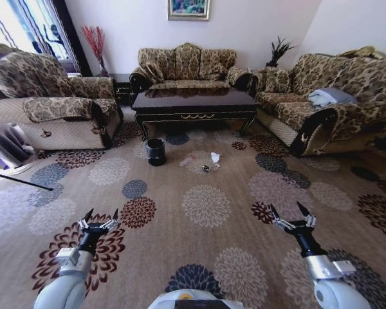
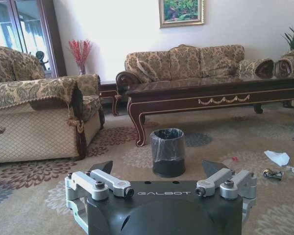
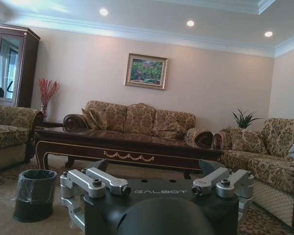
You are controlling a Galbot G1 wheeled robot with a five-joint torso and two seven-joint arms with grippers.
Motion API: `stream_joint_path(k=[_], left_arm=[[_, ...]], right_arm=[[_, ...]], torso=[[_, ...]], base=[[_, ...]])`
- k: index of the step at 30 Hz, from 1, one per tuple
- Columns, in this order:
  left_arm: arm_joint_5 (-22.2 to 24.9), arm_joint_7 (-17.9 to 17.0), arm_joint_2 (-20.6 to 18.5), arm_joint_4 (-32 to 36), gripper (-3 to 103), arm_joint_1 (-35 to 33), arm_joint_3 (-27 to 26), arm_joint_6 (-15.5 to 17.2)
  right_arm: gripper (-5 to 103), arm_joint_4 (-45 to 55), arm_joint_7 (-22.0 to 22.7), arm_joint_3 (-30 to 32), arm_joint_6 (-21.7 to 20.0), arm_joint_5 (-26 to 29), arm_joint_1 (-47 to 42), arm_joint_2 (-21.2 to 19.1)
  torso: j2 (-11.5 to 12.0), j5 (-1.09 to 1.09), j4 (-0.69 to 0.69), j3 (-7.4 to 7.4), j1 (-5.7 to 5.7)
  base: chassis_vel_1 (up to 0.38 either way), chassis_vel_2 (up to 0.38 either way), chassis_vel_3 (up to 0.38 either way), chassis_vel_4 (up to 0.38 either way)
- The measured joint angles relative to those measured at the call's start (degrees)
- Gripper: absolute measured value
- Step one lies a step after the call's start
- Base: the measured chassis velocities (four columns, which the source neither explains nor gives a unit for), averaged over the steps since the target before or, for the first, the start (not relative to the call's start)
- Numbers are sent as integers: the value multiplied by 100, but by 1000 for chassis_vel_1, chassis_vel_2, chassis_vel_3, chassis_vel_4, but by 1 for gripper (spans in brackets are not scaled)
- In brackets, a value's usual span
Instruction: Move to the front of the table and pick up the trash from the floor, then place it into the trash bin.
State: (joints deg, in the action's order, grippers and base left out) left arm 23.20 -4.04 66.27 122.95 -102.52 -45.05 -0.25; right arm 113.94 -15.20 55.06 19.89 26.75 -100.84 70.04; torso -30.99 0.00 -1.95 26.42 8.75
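The trash [image 1: 209, 161] lies far ahead of us on the floor [image 1: 206, 225], before the table [image 1: 194, 103], bin [image 1: 156, 152] to its left. Our left gripper [image 1: 98, 217] and right gripper [image 1: 294, 214] hang spread and empty; the right looks marginally nearer.

Each arm is a rounded pale grey tube ending in a black wrist. The left gripper [image 1: 98, 217] and right gripper [image 1: 294, 213] are alike: a glossy black housing with "GALBOT" in pale letters across its face, silver metal linkage bars on either side, each fixed with dark round screws, and black pointed fingertips [image 2: 211, 169]. A small silver-grey block sits on each forearm. Between the arms, the body shows a white curved shell with a yellow spot.
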Motion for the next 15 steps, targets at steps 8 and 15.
stream_joint_path(k=[8, 15], left_arm=[[-46, 9, 4, -4, 100, 79, 62, -13], [-66, -13, 9, 6, 100, 114, 103, 23]], right_arm=[[100, 18, 0, 31, -4, -13, -12, -17], [100, 13, 5, 54, -4, -9, -26, -17]], torso=[[201, 0, -1, -121, -79], [375, 0, 0, -229, -145]], base=[[0, 0, 0, 0], [0, 0, 0, 0]])
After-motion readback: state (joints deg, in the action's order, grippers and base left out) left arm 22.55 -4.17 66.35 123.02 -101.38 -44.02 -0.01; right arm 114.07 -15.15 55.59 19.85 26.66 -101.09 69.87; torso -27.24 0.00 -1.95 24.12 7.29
